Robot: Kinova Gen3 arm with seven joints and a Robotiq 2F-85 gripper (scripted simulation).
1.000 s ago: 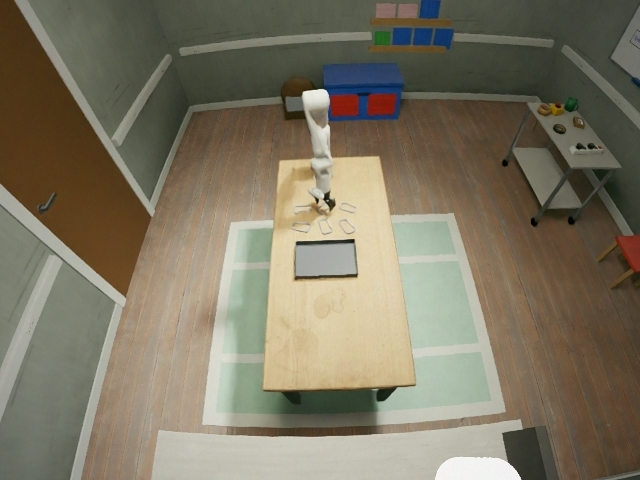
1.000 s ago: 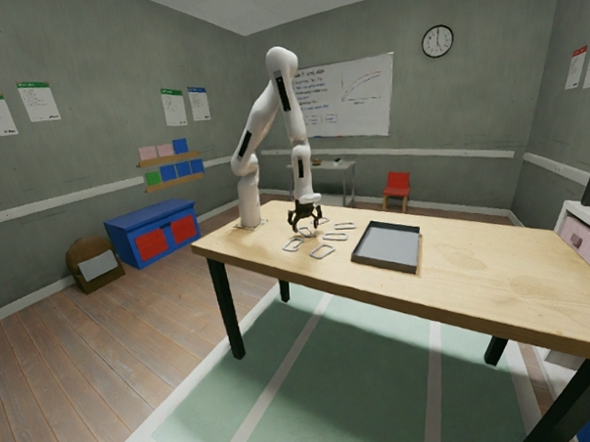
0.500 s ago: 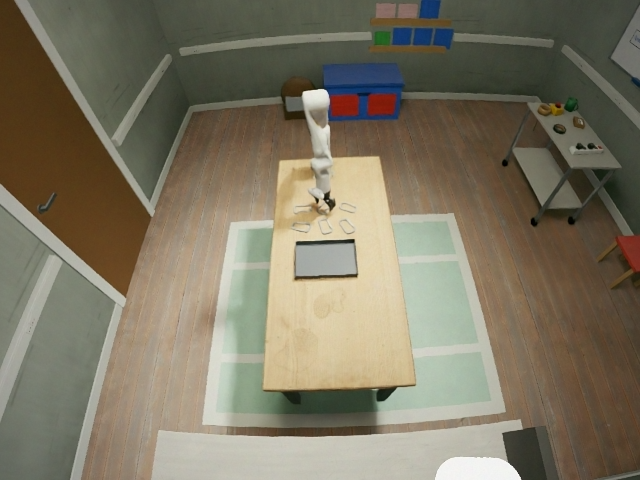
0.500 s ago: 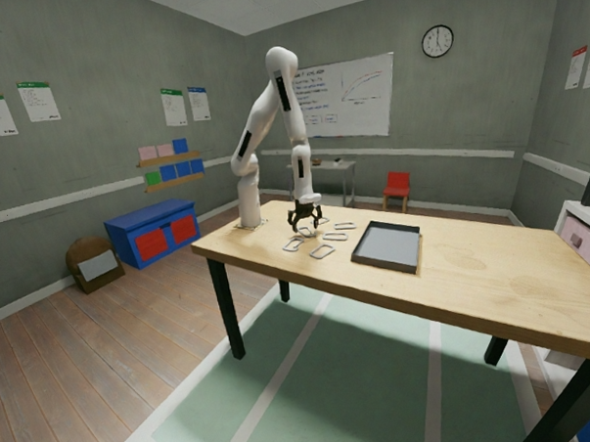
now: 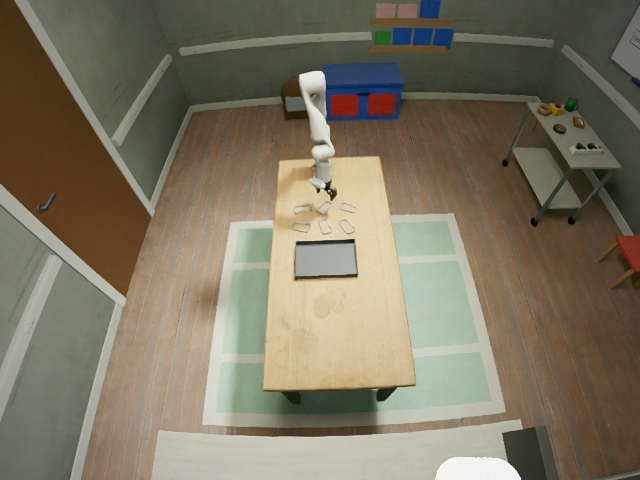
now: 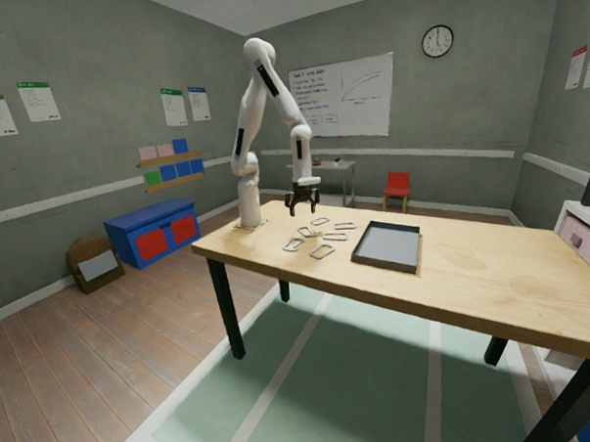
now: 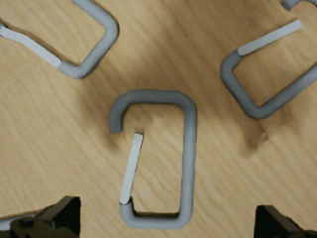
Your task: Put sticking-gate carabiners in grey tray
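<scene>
My gripper (image 5: pixel 325 193) (image 6: pixel 302 212) (image 7: pixel 167 221) is open and empty, above the table near the back row of grey carabiners. In the wrist view a carabiner (image 7: pixel 189 149) lies in the middle, between and ahead of the fingers; its pale gate leans inward, with a gap to the hook. The carabiner at right (image 7: pixel 243 94) also has its gate tip off the hook end. The one at upper left (image 7: pixel 100 50) is cut off at the edge, so its gate's far end is hard to judge. The grey tray (image 5: pixel 296 258) (image 6: pixel 383 266) is empty.
The carabiners lie in two rows of three on the wooden table (image 5: pixel 361 330) (image 6: pixel 470 276), between the arm's base and the tray's raised black rim. Their gates are too small to judge in the top and exterior views. Part of another carabiner (image 7: pixel 5 224) shows beside the left finger.
</scene>
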